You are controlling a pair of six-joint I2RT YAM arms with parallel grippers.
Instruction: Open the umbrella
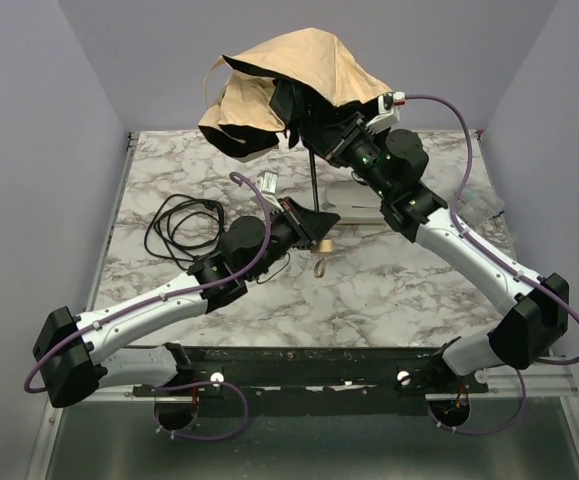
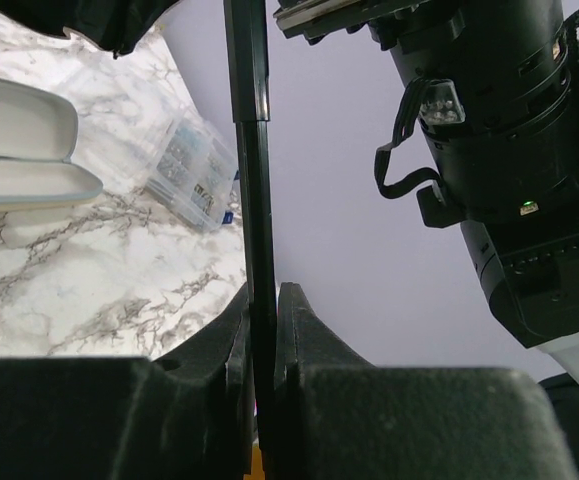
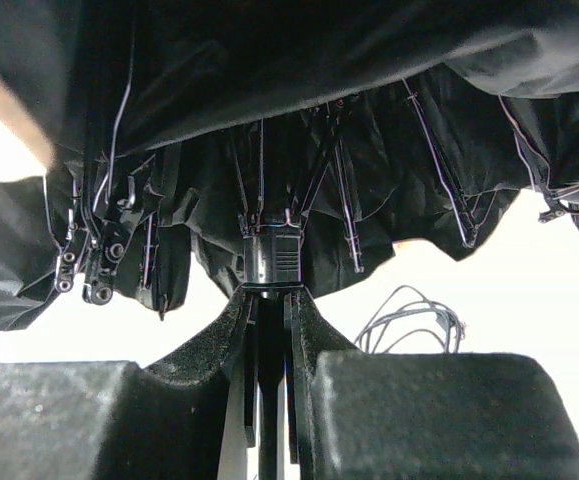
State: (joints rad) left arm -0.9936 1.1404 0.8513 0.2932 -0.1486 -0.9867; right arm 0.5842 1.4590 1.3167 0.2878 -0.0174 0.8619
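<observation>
**Jaws shut on shaft, low and high**

Clamped low on thin black shaft (image 2: 251, 150) of umbrella (image 1: 299, 70) with left gripper (image 2: 264, 300). Clamped again just under the runner with right gripper (image 3: 269, 300). Held upright over far middle of bench (image 1: 369, 290). Tan canopy (image 1: 314, 62) slumped and crumpled; black lining and thin metal ribs (image 3: 344, 215) hanging underneath.

Pale oval hard case (image 1: 354, 200), smooth-shelled, on bench well below shaft. Looped black cable (image 1: 179, 225) toward left edge. Clear plastic box (image 2: 194, 175) toward far right corner, print on its label too small to read. Grey-veined white marble top. Green light (image 2: 529, 207) lit on right arm.
</observation>
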